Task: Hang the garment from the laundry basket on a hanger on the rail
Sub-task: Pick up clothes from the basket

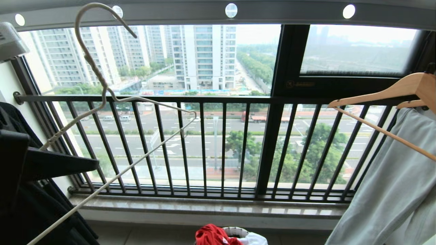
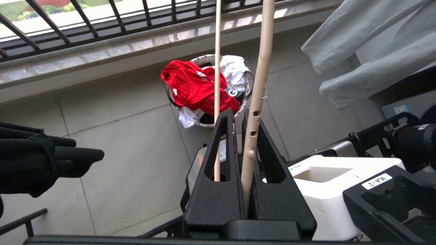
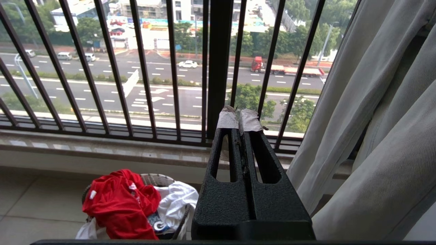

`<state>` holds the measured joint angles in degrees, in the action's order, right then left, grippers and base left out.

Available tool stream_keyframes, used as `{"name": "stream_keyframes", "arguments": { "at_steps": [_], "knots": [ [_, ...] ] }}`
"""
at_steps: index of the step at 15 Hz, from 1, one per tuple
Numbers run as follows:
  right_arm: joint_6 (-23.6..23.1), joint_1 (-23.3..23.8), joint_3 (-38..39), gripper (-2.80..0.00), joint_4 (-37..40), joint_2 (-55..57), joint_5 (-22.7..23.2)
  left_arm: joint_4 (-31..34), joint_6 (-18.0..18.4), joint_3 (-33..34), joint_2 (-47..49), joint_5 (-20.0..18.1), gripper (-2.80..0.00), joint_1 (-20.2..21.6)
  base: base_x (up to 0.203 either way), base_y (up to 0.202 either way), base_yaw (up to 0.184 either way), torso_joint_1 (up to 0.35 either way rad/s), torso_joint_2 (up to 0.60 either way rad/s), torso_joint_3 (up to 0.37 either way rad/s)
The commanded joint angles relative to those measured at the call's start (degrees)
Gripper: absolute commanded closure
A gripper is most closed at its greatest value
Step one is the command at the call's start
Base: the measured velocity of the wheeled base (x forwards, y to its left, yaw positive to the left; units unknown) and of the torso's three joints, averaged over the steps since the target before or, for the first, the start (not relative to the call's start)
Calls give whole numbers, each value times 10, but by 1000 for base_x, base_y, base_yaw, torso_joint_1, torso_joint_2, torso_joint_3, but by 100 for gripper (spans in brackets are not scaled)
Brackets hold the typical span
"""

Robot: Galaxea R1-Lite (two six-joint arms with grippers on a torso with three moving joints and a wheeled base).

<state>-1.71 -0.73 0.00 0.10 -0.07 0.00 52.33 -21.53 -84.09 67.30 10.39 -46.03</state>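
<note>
Cream wire hanger (image 1: 102, 102) clamped in the left pincer (image 2: 243, 143), gripped on one frame wire; hook tip just below the rail (image 1: 218, 15), not over it. Red garment (image 2: 196, 88) heaped in the laundry basket (image 2: 250, 80) on the floor, well below the left pincer, against the railing (image 1: 204, 99) sill. Right pincer (image 3: 240, 120) shut, empty, well above and to the right of the basket, grey cloth (image 3: 374, 136) beside it.
</note>
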Motion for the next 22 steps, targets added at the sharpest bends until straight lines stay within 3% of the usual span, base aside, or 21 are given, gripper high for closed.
{"name": "stream_keyframes", "arguments": {
  "at_steps": [1, 3, 5, 7, 9, 13, 15, 19, 22],
  "knots": [
    [-1, 0, 0, 0, 0, 1, 0, -3, -1, 59, 1, -23, 0, 10, 0, 0, 0, 0, 0, 0],
    [0, -1, 0, 0, 0, 1, 0, -31, 15, 76, 27, -27, 0, 33, 0, 0, 0, 0, 0, 0],
    [0, 0, 0, 0, 0, 1, 0, -44, 50, 86, 56, -36, 0, 83, 0, 0, 0, 0, 0, 0],
    [0, -1, 0, 0, 0, 1, 0, -49, 96, 102, 75, -92, 0, 151, 0, 0, 0, 0, 0, 0],
    [0, -1, 0, 0, 0, 1, 0, -68, 144, 127, 92, -162, 0, 189, 0, 0, 0, 0, 0, 0],
    [0, -1, 0, 0, 0, 1, 0, -266, 172, 250, 94, -191, 0, 190, 0, 0, 0, 0, 0, 0],
    [0, 0, 0, 0, 0, 1, 0, -280, 177, 262, 86, -254, 0, 192, 0, 0, 0, 0, 0, 0],
    [0, 0, 0, 0, 0, 1, 0, -283, 182, 274, 85, -268, 0, 191, 0, 0, 0, 0, 0, 0],
    [0, -1, 0, 0, 0, 1, 0, -283, 196, 274, 80, -301, 0, 192, 0, 0, 0, 0, 0, 0]
  ]
}}
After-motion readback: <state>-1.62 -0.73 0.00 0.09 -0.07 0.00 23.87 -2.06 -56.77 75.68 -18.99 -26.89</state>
